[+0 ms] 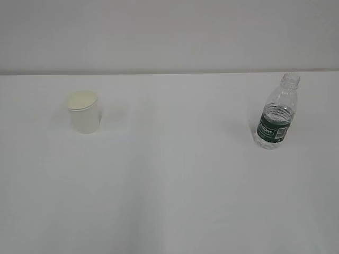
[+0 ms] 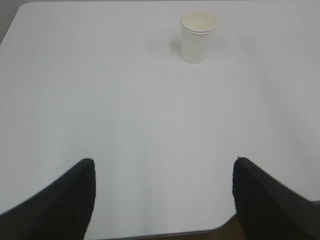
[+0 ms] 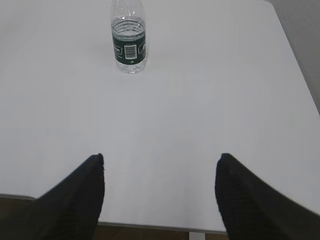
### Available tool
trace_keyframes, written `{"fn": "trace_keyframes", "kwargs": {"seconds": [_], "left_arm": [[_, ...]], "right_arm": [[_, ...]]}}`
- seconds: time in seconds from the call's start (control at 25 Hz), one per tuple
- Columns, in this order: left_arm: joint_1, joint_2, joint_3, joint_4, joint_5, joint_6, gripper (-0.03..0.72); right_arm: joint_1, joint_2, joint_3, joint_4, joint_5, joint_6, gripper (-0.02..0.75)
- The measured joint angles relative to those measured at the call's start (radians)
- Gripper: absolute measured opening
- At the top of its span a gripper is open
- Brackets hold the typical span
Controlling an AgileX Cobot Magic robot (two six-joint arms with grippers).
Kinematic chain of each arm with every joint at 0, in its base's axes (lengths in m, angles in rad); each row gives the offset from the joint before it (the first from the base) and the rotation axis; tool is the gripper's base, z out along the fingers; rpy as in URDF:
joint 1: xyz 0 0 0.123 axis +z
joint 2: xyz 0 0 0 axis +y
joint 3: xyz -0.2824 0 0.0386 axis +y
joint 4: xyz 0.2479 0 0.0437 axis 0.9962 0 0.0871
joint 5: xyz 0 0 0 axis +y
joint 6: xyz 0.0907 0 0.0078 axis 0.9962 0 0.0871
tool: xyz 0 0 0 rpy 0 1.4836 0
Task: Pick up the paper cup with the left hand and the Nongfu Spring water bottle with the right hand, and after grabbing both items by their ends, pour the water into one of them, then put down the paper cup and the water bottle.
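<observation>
White surface (image 1: 169,185) carries the paper cup (image 1: 83,112) at left and the uncapped Nongfu Spring water bottle (image 1: 276,114) at right, well apart; both grippers, left (image 2: 162,200) and right (image 3: 160,197), spread and empty; a clumsy approach risks toppling either and spilling water.

White surface (image 1: 169,185). Paper cup (image 1: 84,112) upright on it toward the left; Nongfu Spring water bottle (image 1: 277,112) upright, uncapped, toward the right. The two stand well apart, bare surface between them.
</observation>
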Motion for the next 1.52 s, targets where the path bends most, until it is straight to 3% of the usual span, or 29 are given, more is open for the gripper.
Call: {"fn": "trace_keyframes", "kwargs": {"seconds": [1.52], "left_arm": [[0.000,0.000,0.000,0.000,0.000,0.000,0.578]], "right_arm": [[0.000,0.000,0.000,0.000,0.000,0.000,0.519]]}}
